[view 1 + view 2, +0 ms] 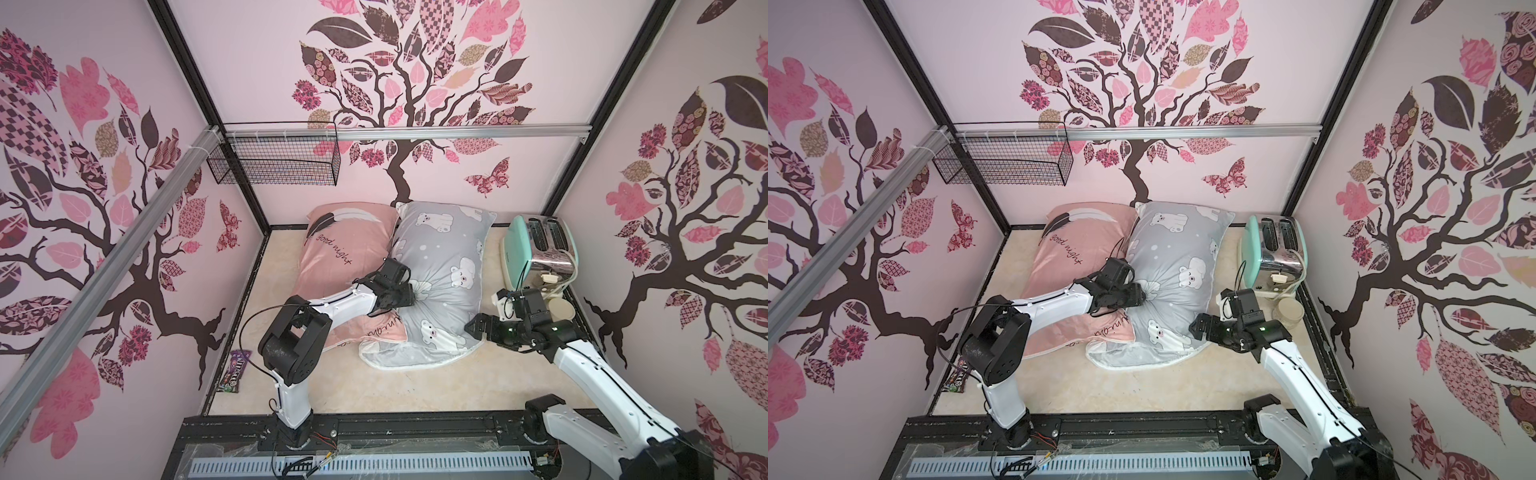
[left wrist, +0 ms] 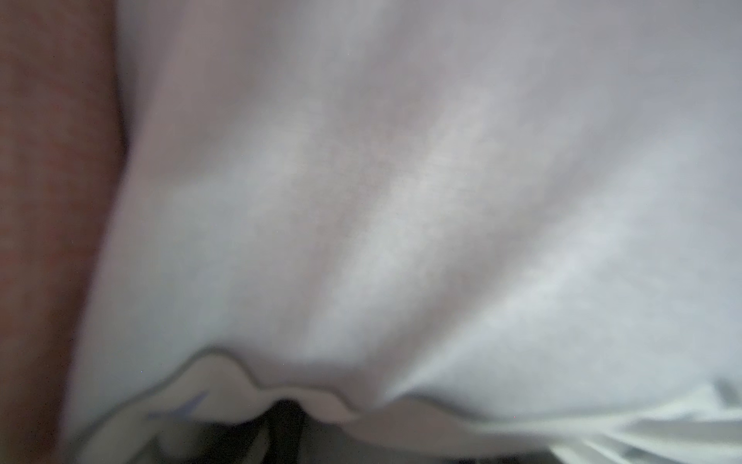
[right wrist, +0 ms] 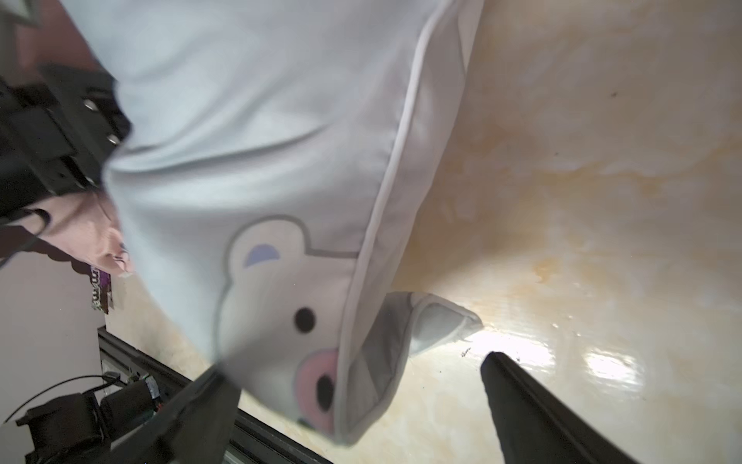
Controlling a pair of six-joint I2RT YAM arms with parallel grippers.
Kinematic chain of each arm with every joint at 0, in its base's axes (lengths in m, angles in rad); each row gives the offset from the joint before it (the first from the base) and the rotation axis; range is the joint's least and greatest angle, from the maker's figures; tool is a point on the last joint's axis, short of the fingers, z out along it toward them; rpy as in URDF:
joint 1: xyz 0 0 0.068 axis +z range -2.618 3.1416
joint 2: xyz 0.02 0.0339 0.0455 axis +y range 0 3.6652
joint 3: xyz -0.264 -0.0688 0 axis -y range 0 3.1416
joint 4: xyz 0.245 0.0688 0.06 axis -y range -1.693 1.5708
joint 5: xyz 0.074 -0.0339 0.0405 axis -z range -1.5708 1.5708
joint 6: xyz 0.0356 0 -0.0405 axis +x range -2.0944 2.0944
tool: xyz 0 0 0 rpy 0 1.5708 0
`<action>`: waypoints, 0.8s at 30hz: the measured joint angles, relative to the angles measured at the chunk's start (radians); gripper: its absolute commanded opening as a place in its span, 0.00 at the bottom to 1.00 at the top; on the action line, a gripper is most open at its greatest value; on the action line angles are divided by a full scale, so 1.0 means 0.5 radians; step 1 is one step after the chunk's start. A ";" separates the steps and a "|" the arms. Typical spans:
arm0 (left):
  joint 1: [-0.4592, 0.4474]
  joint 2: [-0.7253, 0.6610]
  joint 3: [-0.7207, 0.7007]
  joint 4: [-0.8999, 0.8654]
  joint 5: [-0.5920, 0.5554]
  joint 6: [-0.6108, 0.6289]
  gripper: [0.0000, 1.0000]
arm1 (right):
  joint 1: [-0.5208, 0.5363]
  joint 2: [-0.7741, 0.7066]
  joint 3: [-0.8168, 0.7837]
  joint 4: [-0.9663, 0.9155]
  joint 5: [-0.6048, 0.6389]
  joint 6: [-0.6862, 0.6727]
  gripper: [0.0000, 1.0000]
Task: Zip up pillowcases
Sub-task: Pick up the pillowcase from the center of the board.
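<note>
Pillowcases lie side by side on the beige surface (image 1: 436, 386): the pink pillowcase (image 1: 345, 249) on the left arm's side, and the grey pillowcase (image 1: 440, 257) overlapping its edge. Nearest you, the right pincer (image 3: 353, 361) is spread wide and released, just beside the grey one's near corner. Farther in, the left pincer (image 1: 409, 297) is buried in puckered grey fabric. Its wrist view is a blur, so you cannot tell whether it is clenched.
</note>
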 measured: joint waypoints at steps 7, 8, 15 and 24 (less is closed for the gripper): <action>0.124 0.000 -0.011 -0.004 0.187 0.089 0.57 | 0.000 -0.002 -0.149 0.294 -0.262 -0.095 1.00; 0.129 0.000 -0.011 -0.005 0.199 0.098 0.57 | 0.000 0.008 -0.149 0.337 -0.288 -0.101 1.00; 0.146 0.013 0.008 -0.031 0.231 0.155 0.54 | 0.000 0.098 -0.140 0.387 -0.226 -0.156 0.99; 0.243 0.036 0.041 -0.069 0.342 0.199 0.52 | 0.000 0.184 -0.121 0.562 -0.248 -0.185 0.99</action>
